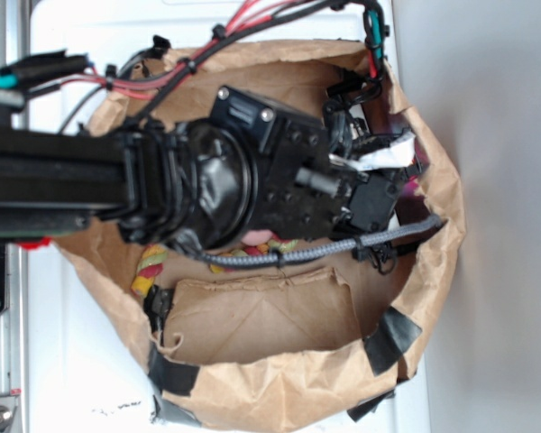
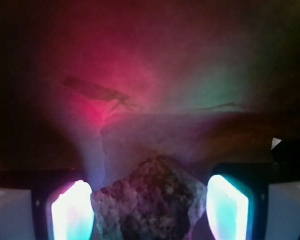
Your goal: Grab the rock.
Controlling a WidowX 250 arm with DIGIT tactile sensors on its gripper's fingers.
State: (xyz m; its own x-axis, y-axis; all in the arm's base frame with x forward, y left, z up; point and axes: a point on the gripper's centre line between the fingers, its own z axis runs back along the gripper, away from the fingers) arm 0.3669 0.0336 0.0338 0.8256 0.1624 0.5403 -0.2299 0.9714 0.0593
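- The arm (image 1: 162,180) reached from 9 o'clock into a brown paper bag (image 1: 279,379) on a white worktop (image 1: 63,361).
- The tool (image 2: 150,210) sat deep inside the bag, toward 3 o'clock in the exterior view.
- In the wrist view the rock (image 2: 150,205) lay between the two glowing pads (image 2: 72,212), at 6 o'clock in the frame.
- The left pad touched the rock; the right pad stood just beside it, so a full clench could not be told.
- A coloured rope (image 1: 151,266) showed under the arm near 7 o'clock.
- Black tape (image 1: 392,338) patched the bag's rim.
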